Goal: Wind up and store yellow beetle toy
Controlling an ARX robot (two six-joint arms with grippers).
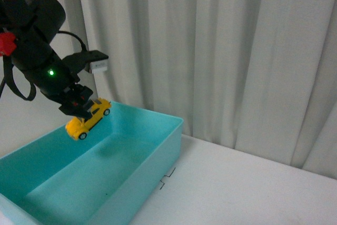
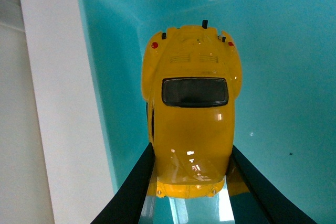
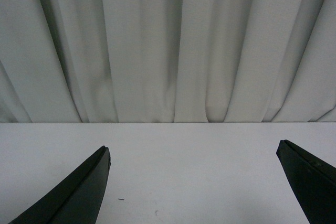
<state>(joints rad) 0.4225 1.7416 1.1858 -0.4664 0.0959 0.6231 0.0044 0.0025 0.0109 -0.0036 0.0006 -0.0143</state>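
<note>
Front view shows the black left gripper clamped on a small glossy yellow beetle toy car, holding it tilted in the air over an open turquoise plastic bin — not touching it. Right wrist view: the right gripper is spread wide and holds nothing, above a white table — pale curtain behind.

The yellow beetle toy is hanging in the air at the left of the front view, a little above the middle. It is tilting, 1 end pointing down to the left and the other up to the right. The left gripper is squeezing its sides. It is looking small, round and shiny, with dark windows and black wheels. In the left wrist view it is filling the middle, over the blue-green box, showing 2 red lights.
</note>
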